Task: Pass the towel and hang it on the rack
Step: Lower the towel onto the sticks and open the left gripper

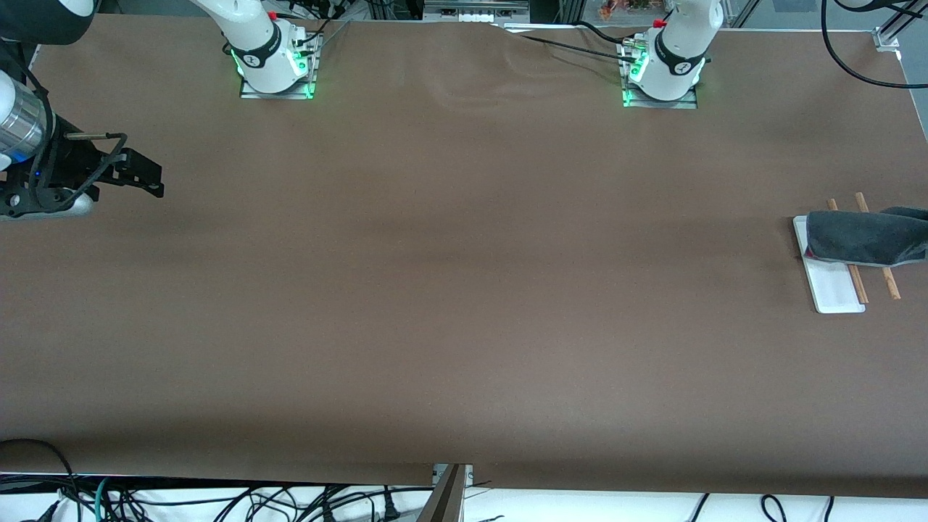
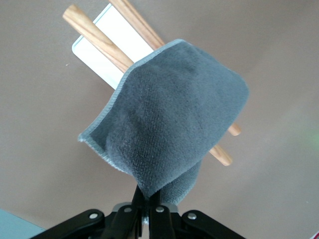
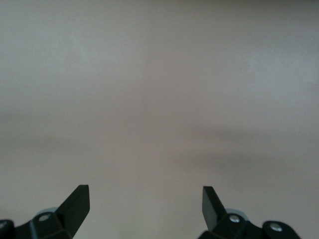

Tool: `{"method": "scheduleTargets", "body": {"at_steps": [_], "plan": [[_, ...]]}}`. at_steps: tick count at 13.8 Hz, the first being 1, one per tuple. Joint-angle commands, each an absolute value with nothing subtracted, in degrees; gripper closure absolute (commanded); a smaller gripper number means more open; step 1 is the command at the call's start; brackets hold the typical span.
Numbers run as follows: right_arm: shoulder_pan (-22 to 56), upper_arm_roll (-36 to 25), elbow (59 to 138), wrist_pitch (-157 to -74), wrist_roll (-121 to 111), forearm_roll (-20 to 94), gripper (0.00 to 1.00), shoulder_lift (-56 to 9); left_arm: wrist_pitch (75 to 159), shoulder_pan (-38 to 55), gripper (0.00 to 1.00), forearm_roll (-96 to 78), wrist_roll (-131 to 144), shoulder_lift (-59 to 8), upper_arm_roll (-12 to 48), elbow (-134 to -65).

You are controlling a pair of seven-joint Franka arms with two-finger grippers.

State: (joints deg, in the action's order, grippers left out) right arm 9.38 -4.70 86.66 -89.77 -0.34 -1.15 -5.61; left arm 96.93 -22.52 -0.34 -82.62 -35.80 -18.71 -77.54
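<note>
The towel (image 1: 866, 235) lies grey face up across both wooden rods of the rack (image 1: 834, 286) at the left arm's end of the table. In the left wrist view the towel (image 2: 172, 119) hangs over the rods (image 2: 99, 42) above the white base (image 2: 97, 59). My left gripper (image 2: 148, 196) is shut on one hanging corner of it. The front view does not show this gripper. My right gripper (image 1: 148, 177) hovers open over bare table at the right arm's end, its fingers (image 3: 77, 204) wide apart with nothing between them.
Brown table covering (image 1: 464, 290) spans the whole surface. The two arm bases (image 1: 275, 58) stand along the edge farthest from the front camera. Cables (image 1: 217, 500) hang below the edge nearest that camera.
</note>
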Motion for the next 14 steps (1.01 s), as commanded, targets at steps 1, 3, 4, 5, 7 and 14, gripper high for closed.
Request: {"method": "scheduleTargets", "body": {"at_steps": [1,3,4,5,7,14], "plan": [[9.67,-4.57,86.04,-90.17,-0.35,-2.37,0.00,-5.71,98.17,-24.33,0.00,0.00,-83.94,-37.70,-18.28,-76.82],[9.67,-4.57,85.87,-90.18,-0.35,-1.85,0.00,-6.06,98.17,-24.79,0.00,-2.19,-84.02,-37.97,-18.28,-76.82],[9.84,-4.40,85.87,-90.26,-0.18,-1.85,0.00,-5.98,98.17,-24.87,0.00,-2.28,-83.94,-37.79,-18.37,-76.73],[10.45,-4.31,85.78,-90.35,-0.26,-2.37,0.00,-5.98,98.17,-24.96,0.00,-2.29,-83.94,-37.62,-18.46,-76.47],[10.72,-4.48,85.17,-90.35,-0.26,-2.37,0.00,-6.06,97.83,-24.79,0.00,-2.02,-83.76,-36.83,-18.46,-73.94],[10.72,-4.48,85.17,-90.26,-0.09,-2.02,0.00,-6.06,85.98,-15.32,0.00,-1.85,-73.68,-28.40,-17.40,-70.40]]}}
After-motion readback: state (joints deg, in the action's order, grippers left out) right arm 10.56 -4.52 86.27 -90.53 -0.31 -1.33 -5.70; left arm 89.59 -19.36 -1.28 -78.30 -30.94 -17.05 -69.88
